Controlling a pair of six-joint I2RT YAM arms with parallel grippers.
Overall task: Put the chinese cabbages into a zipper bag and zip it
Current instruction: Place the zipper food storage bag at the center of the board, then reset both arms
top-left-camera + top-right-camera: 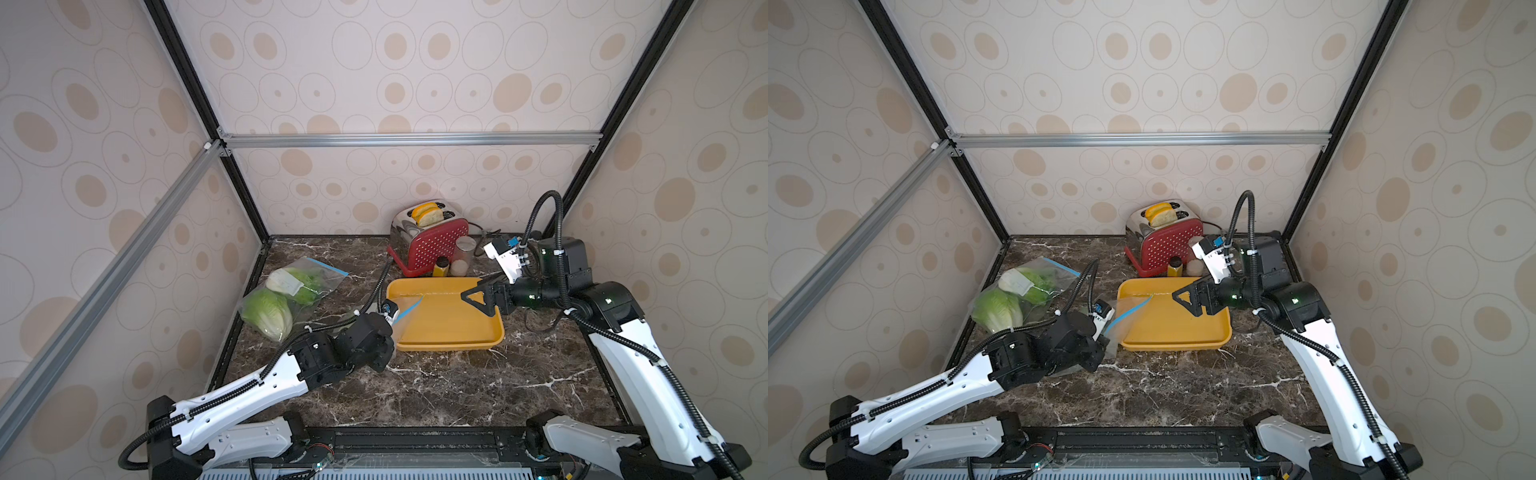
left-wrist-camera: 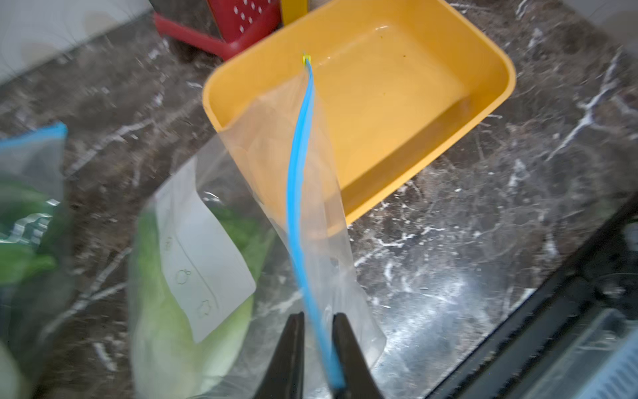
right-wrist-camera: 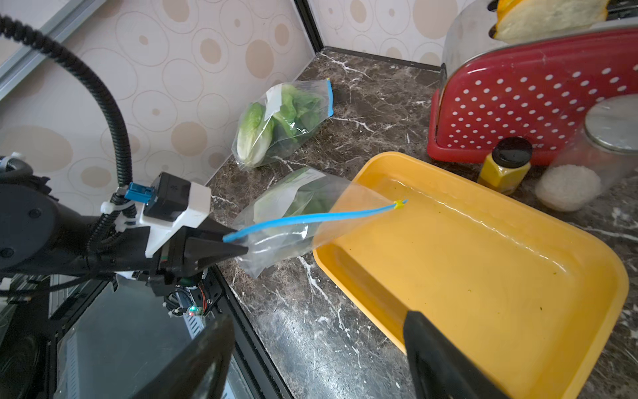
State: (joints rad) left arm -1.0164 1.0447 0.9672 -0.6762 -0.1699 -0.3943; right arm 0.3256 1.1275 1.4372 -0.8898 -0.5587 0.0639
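A clear zipper bag [image 2: 321, 193] with a blue zip strip [image 3: 310, 217] and a yellow slider [image 3: 398, 203] stretches from my left gripper [image 2: 318, 316] over the yellow tray's corner. One chinese cabbage [image 2: 162, 328] lies inside it. The left jaws stand slightly apart, open, with the strip's end between them, resting against one finger. In both top views the left arm hides most of this bag. Another zipper bag [image 1: 291, 291] by the left wall holds two cabbages [image 1: 268, 311]. My right gripper [image 3: 317, 317] is wide open and empty above the tray [image 1: 494, 332].
A red toaster [image 1: 436, 245] with bread stands at the back. A yellow jar [image 1: 440, 266] and a glass jar [image 1: 463, 257] stand in front of it, just behind the tray. The marble top's black front edge [image 3: 241, 311] runs below my left gripper.
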